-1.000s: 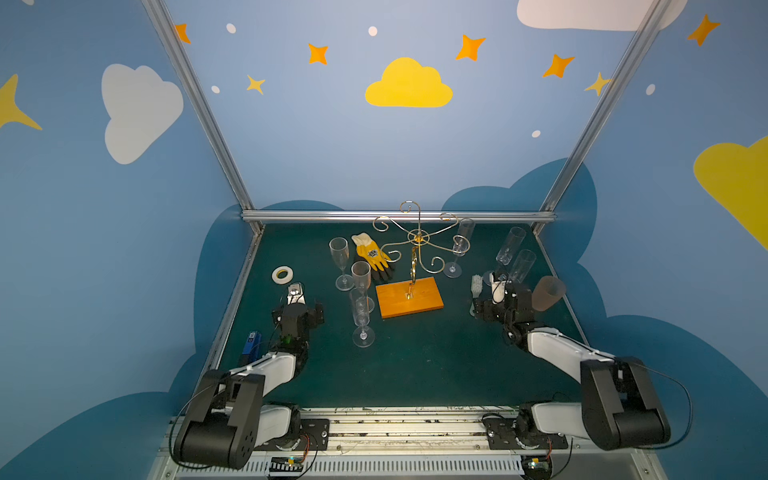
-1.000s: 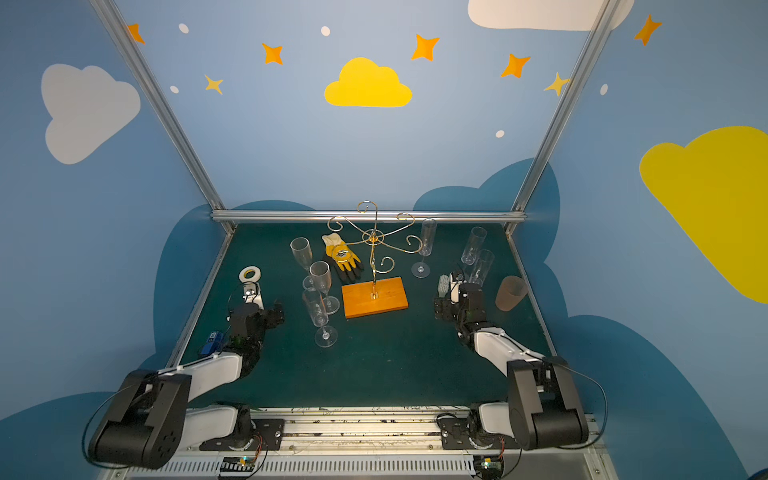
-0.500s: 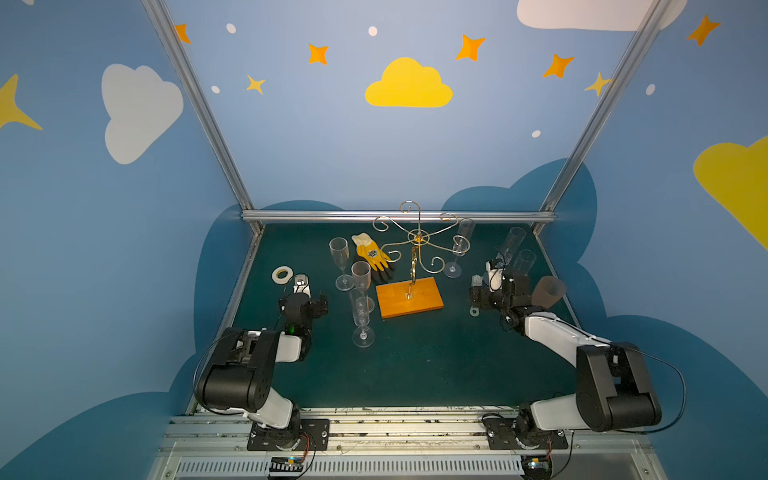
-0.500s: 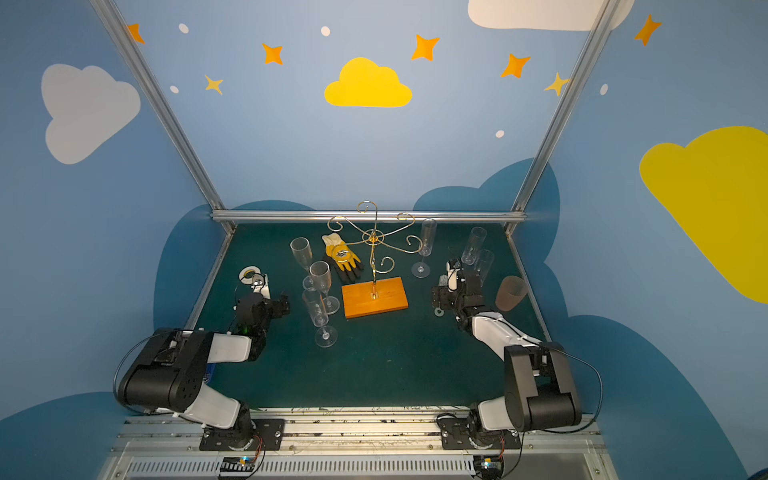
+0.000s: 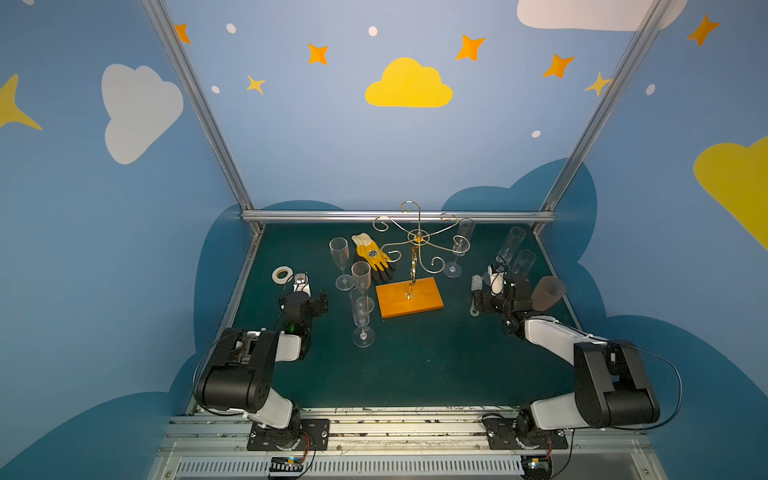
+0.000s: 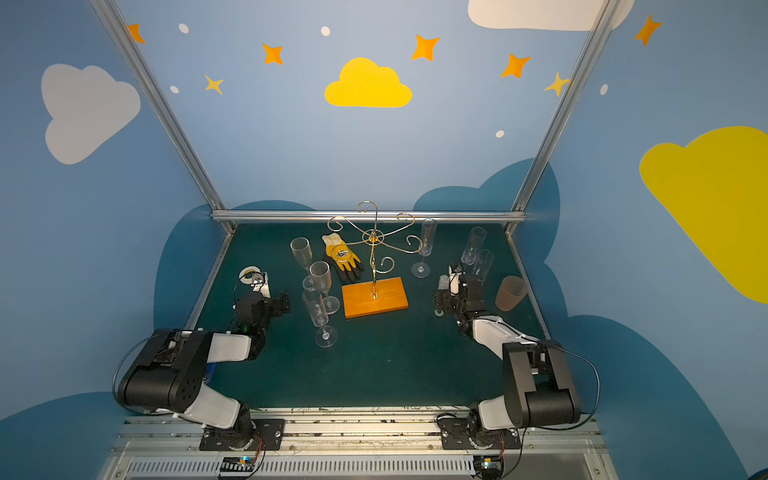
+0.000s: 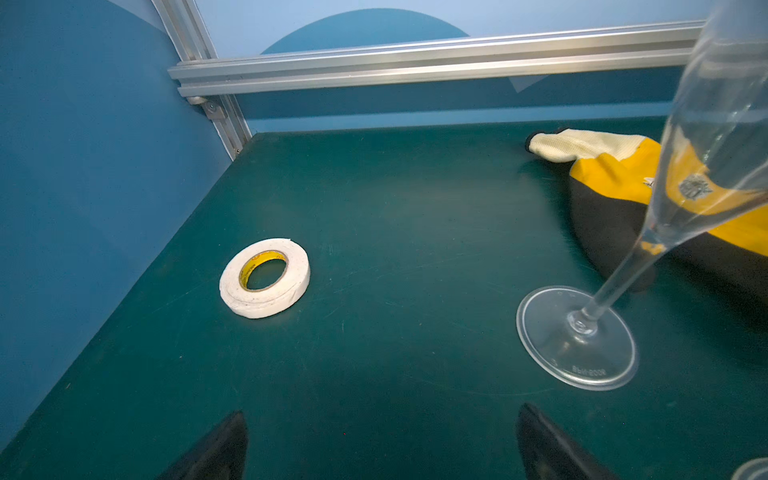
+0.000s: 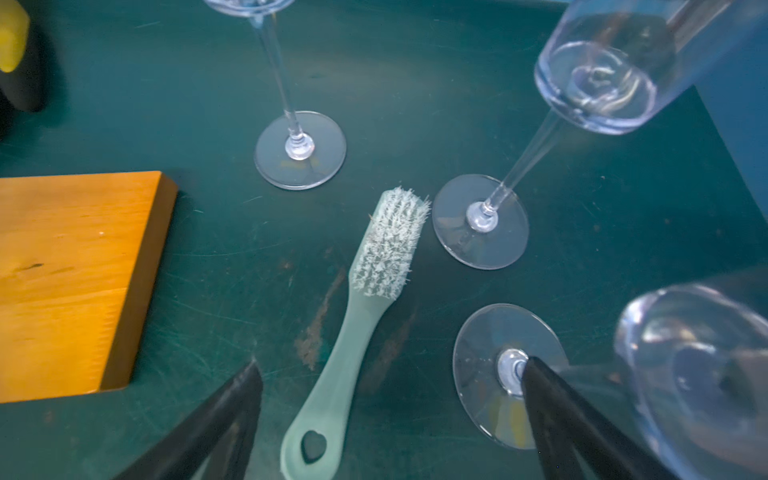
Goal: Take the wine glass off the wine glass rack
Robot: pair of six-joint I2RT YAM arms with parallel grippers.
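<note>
The wine glass rack point(image 5: 409, 297) is a gold wire stand on an orange wooden base point(image 8: 70, 270) in mid-table. I see no wine glass hanging from its curled arms. Several clear wine glasses stand upright on the mat. One point(image 5: 463, 237) stands just right of the rack, and its bowl overlaps an arm tip in both top views. My left gripper point(image 7: 382, 413) is open over bare mat near another glass's foot point(image 7: 575, 336). My right gripper point(image 8: 390, 363) is open above a brush handle, with one finger point(image 8: 552, 407) over a glass foot point(image 8: 482, 374).
A yellow-and-black glove point(image 5: 370, 253) lies behind the rack. A tape roll point(image 7: 266, 276) sits by the left wall. A pale green brush point(image 8: 386, 249) and a frosted brown cup point(image 5: 547, 293) are on the right. An aluminium rail point(image 5: 399, 216) bounds the back.
Both arms lifted a little earlier, and now hold much the same folded pose. The grippers shifted slightly toward the back and stayed open.
</note>
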